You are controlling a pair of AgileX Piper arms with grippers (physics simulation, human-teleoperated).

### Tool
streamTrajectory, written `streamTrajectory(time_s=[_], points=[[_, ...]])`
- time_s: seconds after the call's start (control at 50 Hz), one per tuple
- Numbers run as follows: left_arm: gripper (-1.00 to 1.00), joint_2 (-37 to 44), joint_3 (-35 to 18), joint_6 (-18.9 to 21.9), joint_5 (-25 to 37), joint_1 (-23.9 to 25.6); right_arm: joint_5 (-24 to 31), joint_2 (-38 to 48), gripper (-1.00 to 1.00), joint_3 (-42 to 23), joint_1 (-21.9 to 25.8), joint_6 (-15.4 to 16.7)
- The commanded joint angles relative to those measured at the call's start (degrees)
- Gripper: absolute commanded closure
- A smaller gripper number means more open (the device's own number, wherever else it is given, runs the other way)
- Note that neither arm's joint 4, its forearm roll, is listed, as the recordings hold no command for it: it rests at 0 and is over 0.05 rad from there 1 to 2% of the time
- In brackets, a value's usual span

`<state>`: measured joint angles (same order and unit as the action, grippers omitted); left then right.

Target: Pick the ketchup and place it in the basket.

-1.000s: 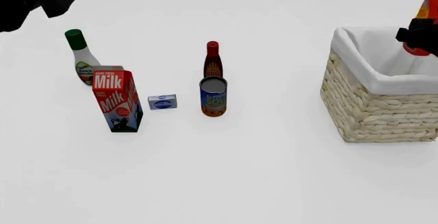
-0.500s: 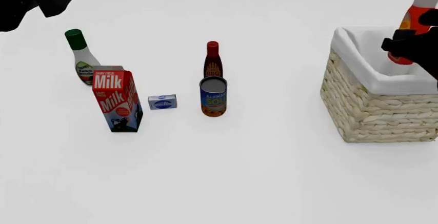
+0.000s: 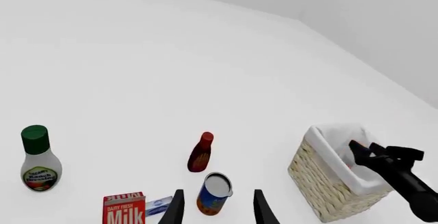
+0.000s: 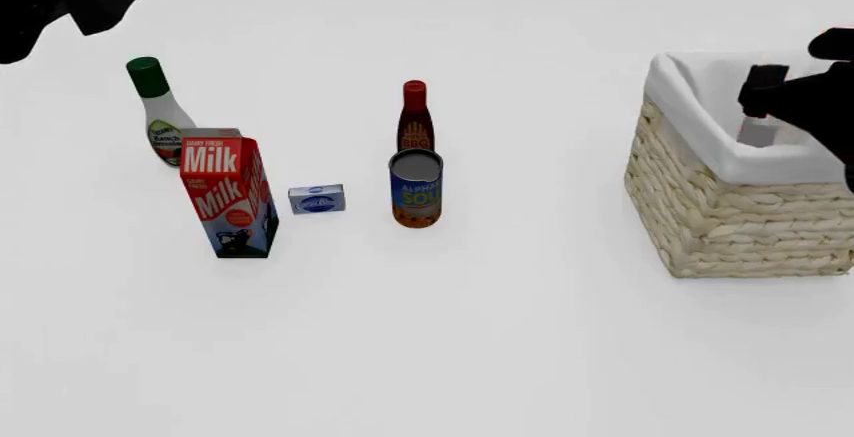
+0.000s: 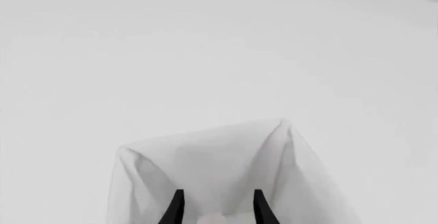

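**Ketchup down inside the basket, right fingers spread above it**

Dropped since half a second ago, the red-orange plastic squeeze ketchup bottle [image 4: 757, 134] now sits low inside the square tan wicker basket [image 4: 734, 227]. Only its pale grey cap shows above the white cloth lining folded over the rim. The right fingers [image 5: 215, 196] hover over the basket's open mouth, spread apart and gripping nothing, with the cap just below them. The left fingers [image 3: 217, 193] are likewise spread and empty, held high and well apart from everything at the far left.

The basket stands near the right edge of the smooth white table [image 4: 467, 337], with broad bare room in front of it and between it and the other things. To the left, a blue-and-orange metal can [image 4: 415, 189] stands just in front of a slim dark-red bottle [image 4: 415, 117]. A small blue-and-white box [image 4: 316, 199] lies between the can and a red cardboard milk carton [image 4: 230, 197]. A white bottle with a green cap [image 4: 158, 112] stands behind the carton.
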<state>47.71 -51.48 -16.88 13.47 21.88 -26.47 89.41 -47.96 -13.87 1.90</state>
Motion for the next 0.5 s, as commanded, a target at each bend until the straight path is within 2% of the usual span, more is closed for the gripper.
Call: streamTrajectory(time_s=[0.02, 0.2, 0.5], points=[[-1.00, -0.2, 0.1, -0.2, 0.0, -0.1, -0.2, -2.5, -1.00, 0.8, 0.2, 1.8], [-1.00, -0.3, 0.3, -0.3, -0.1, 0.0, 0.4, -6.7, -1.00, 1.4, 0.8, 3.6], [-1.00, -0.5, 0.4, -0.6, -0.3, 0.1, 6.5, -16.9, -1.00, -0.3, 5.5, 4.3]])
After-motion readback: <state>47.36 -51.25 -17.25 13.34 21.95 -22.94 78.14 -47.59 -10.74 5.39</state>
